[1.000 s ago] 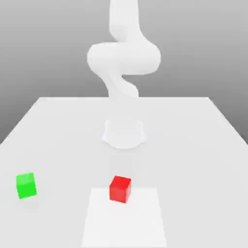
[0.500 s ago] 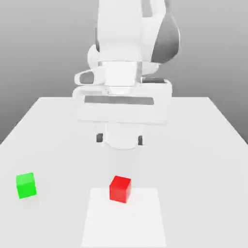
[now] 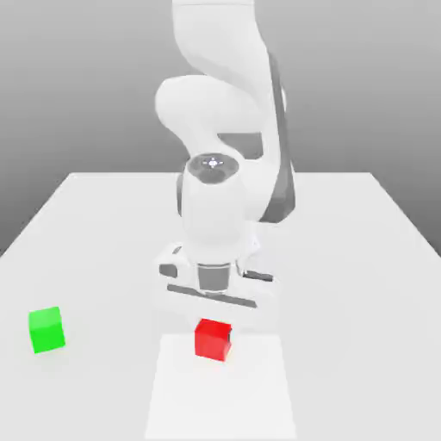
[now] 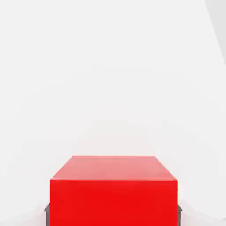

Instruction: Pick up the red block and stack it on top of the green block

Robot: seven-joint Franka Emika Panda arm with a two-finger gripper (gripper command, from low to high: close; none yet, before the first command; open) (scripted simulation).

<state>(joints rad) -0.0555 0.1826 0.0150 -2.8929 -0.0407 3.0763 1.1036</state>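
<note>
The red block [image 3: 210, 342] sits on the white table, at the far edge of a paler square patch [image 3: 220, 392]. My gripper [image 3: 214, 331] has come down over it, and the hand's body stands just above and behind the cube. In the hand view the red block [image 4: 113, 194] lies between my fingers, with a dark fingertip [image 4: 46, 209] showing close beside each side face. The gripper is closed on the cube, which rests on the table. The green block [image 3: 46, 329] stands apart at the exterior view's left, about level with the red one.
The white table [image 3: 362, 258] spreads wide to both sides, with its far edge behind the arm's base. The arm's bulky links rise over the table's middle, behind the red block.
The arm swung forward and the hand dropped from well above the table to the red block, so its fingers now flank the cube. Neither block has moved.
</note>
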